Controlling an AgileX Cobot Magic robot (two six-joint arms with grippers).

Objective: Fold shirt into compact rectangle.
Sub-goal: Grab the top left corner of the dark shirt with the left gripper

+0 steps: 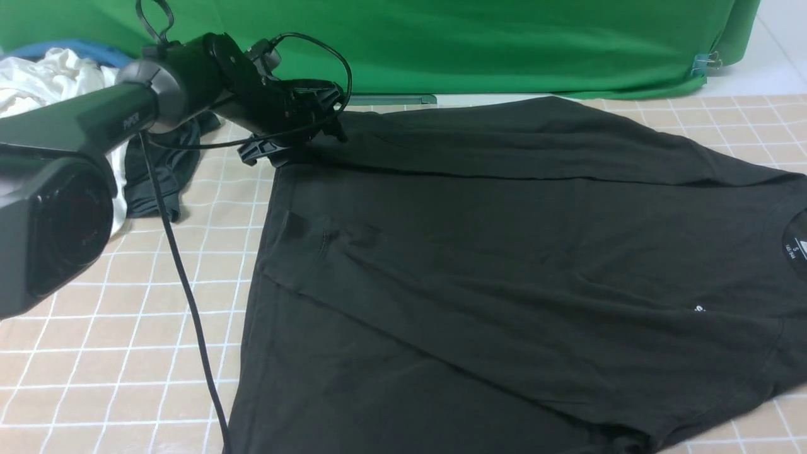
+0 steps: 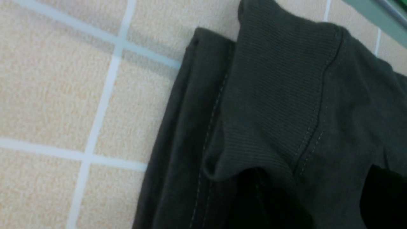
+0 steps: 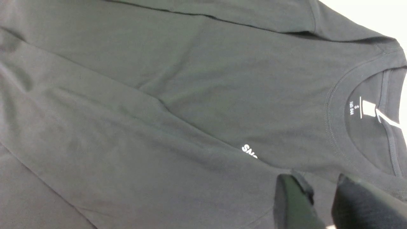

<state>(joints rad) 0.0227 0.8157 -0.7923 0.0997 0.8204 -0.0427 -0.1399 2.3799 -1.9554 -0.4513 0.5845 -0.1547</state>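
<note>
The black shirt (image 1: pixel 504 252) lies spread over the checked table, its neck label (image 1: pixel 795 247) at the right edge and a scrap of white print (image 1: pixel 698 309) near it. My left gripper (image 1: pixel 287 148) reaches to the shirt's far left corner. In the left wrist view its dark fingers (image 2: pixel 254 203) stand wide apart, open, with the ribbed cuff and stitched hem (image 2: pixel 279 95) lying beside them. My right gripper (image 3: pixel 322 187) is out of the front view. It hovers by the near shoulder, its jaws a little apart and empty.
A white garment (image 1: pixel 50 82) and a smaller dark grey garment (image 1: pixel 154 170) lie at the back left. The left arm's cable (image 1: pixel 183 271) hangs down across the tiled cloth (image 1: pixel 94 353). A green backdrop (image 1: pixel 504 44) closes off the back.
</note>
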